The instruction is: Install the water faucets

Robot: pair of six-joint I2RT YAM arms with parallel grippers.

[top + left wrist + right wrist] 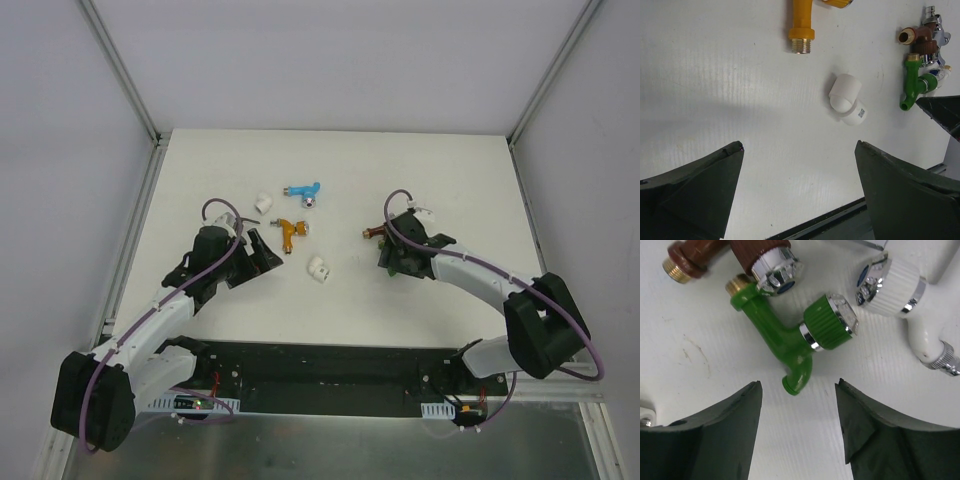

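White table (330,160) carries the faucets; blue faucet (303,191) and orange faucet (290,232) lie mid-table. Right gripper (799,384) spread wide, flanking green faucet (790,340) spout; left gripper (800,150) spread wide over bare surface near white fitting (846,100).

This is looking like a robotics lab test cell. Plain white panels (330,60) in aluminium framing (118,70) are enclosing a white table (460,180) on the left, right and far sides. 2 robot arms, the left arm (165,315) and the right arm (480,275), are sitting bolted to a black plate (330,365) at the near edge, with purple cables (220,200) and exposed electronics (195,403) trailing by their bases.
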